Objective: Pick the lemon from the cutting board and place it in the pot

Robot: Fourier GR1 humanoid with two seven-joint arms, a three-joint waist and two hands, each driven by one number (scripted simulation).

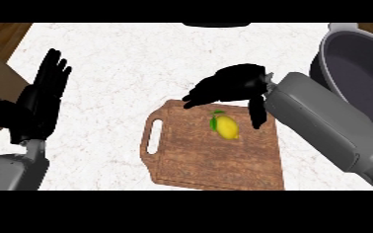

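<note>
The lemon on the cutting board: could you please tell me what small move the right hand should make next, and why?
Probably lower the right hand onto the lemon and grasp it: the lemon lies ungrasped on the cutting board, and the open hand hovers close by it.

A kitchen: a white marbled counter [146, 54] fills the frame, a wooden cutting board [211, 165] lies at lower centre with a lemon [228, 127] on it, a dark pot [357, 64] sits at the right edge, and brown wood [13, 35] at upper left is perhaps flooring
</note>
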